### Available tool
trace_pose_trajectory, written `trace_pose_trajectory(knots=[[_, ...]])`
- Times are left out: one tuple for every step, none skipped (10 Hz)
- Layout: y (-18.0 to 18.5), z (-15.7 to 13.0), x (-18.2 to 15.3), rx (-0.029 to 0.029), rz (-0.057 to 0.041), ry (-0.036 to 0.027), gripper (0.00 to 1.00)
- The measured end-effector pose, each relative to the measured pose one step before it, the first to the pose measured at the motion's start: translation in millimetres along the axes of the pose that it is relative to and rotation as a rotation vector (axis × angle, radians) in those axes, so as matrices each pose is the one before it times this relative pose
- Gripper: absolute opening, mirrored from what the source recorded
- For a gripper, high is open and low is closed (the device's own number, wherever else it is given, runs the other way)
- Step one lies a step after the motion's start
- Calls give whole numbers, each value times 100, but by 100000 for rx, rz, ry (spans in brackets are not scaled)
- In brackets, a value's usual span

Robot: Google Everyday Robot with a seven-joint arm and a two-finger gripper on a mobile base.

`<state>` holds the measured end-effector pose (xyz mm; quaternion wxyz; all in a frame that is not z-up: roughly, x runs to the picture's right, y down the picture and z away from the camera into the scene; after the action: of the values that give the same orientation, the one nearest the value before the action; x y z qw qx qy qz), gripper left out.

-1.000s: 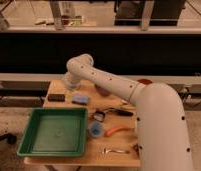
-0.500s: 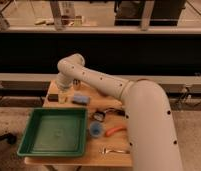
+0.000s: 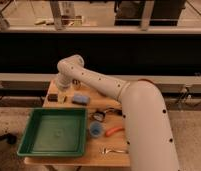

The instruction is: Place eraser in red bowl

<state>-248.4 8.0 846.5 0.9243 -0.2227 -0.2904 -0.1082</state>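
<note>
We list, at the far left of the table (image 3: 106, 102), the eraser (image 3: 53, 98) lying flat just beside the gripper (image 3: 64, 95), whose grip we cannot tell, the blue pad (image 3: 80, 99) to its right, and the red bowl (image 3: 142, 80) mostly hidden behind the arm (image 3: 144, 115).

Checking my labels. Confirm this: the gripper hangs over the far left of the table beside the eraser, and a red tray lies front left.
One thing is wrong: the tray is green, not red; the camera view shows it. The gripper does hang over the far left of the table beside the eraser, and the tray lies front left.
</note>
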Motion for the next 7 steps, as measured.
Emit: trace_pose_trajectory(knots=[[-238, 167, 105, 915, -915, -531, 80], [-230, 273, 129, 524, -927, -318, 80], [-123, 577, 194, -35, -718, -369, 80], [-144, 800, 295, -768, -443, -747, 80], [-101, 708, 252, -1166, -125, -485, 80], [-271, 985, 237, -1650, -138, -914, 80], [-239, 577, 160, -828, 68, -631, 80]])
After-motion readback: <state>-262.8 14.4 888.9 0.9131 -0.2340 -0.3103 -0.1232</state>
